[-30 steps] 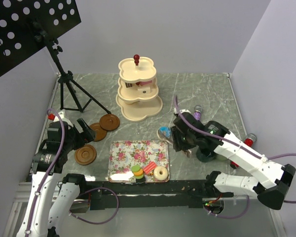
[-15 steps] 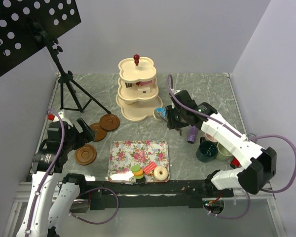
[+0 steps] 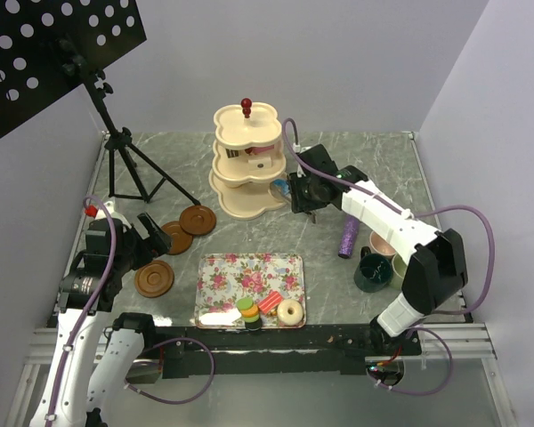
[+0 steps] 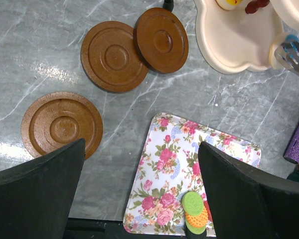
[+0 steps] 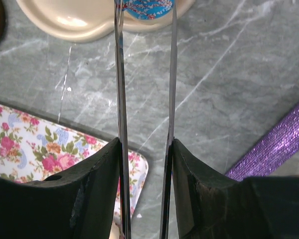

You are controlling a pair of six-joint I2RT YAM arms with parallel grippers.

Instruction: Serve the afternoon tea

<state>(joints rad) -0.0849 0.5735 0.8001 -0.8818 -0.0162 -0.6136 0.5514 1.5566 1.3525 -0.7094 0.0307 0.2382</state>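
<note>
We see our right gripper (image 3: pixel 294 192) holding metal tongs that grip a blue sprinkled doughnut (image 5: pixel 145 5) at the rim of the bottom tier of the cream stand (image 3: pixel 240 206). Our left gripper (image 4: pixel 142 149) hangs, fingers spread wide, above the saucers (image 4: pixel 114 56) and floral tray (image 4: pixel 169 164)

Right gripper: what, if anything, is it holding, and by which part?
The right gripper holds metal tongs by their arms, between the fingers; the blue sprinkled doughnut is in the tongs' far end.

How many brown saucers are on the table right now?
3: one saucer overlapping a second, left of the tiered stand; a third apart, left of the floral tray. None looks hidden.
</note>
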